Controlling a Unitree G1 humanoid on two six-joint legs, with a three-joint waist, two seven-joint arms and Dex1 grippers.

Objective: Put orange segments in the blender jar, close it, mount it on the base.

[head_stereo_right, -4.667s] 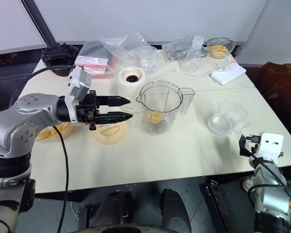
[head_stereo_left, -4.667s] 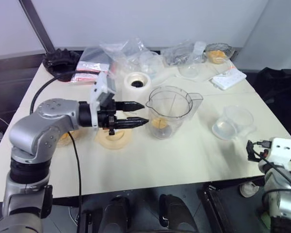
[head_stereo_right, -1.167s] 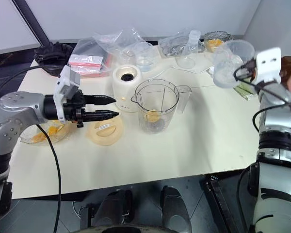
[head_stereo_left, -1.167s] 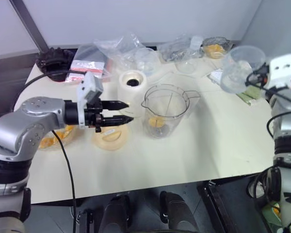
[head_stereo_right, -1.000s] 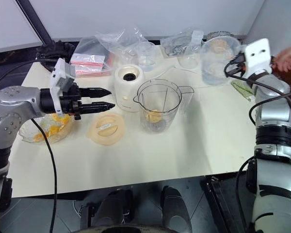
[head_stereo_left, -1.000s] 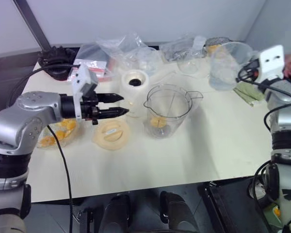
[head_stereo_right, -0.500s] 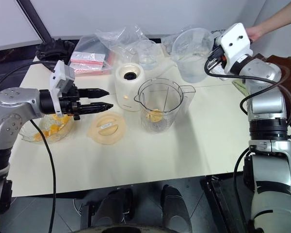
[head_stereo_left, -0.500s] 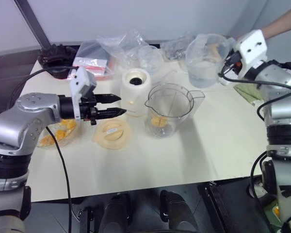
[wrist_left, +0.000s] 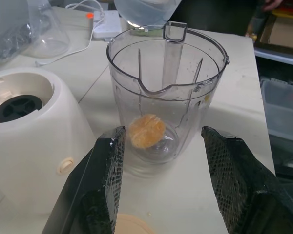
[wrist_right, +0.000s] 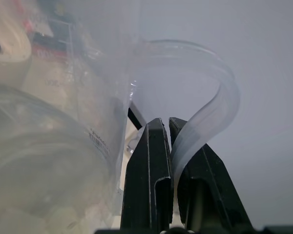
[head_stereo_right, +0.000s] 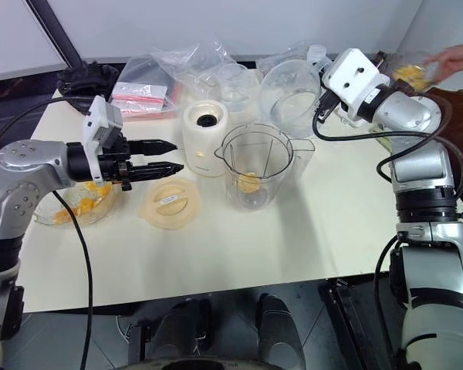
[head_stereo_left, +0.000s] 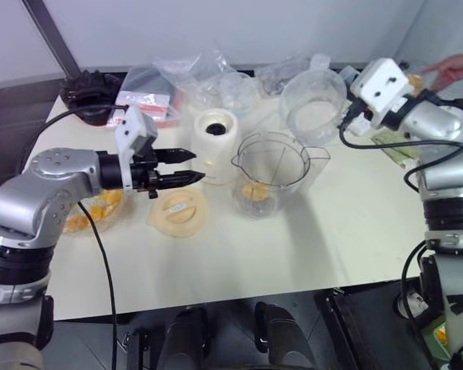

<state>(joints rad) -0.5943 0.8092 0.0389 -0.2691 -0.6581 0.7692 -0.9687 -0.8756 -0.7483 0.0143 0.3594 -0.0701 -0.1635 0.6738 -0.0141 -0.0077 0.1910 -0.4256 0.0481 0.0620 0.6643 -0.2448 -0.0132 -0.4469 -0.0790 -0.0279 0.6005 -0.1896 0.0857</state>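
The blender jar [head_stereo_left: 272,176] stands open at mid table with one of the orange segments [wrist_left: 146,130] at its bottom. More orange segments lie in a glass bowl [head_stereo_left: 86,213] at the left. The white base [head_stereo_left: 216,136] stands just left of the jar, with a peach lid [head_stereo_left: 177,211] lying in front of it. My left gripper [head_stereo_left: 196,166] hovers open and empty, pointing at the jar from the left. My right gripper [wrist_right: 167,127] is shut on the handle of a smaller clear jug [head_stereo_left: 312,108], held tilted in the air just behind the jar's right side.
Crumpled plastic bags [head_stereo_left: 191,75] and a clear cup [head_stereo_right: 231,89] crowd the table's back edge. A black bundle of cable [head_stereo_left: 87,89] lies at the back left corner. A person's hand [head_stereo_right: 450,55] holds a small bowl [head_stereo_right: 407,74] at the far right.
My right gripper has lifted the small jug off the table and carried it left and up to behind the blender jar, tipping it over. The left gripper has moved back a little from the jar.
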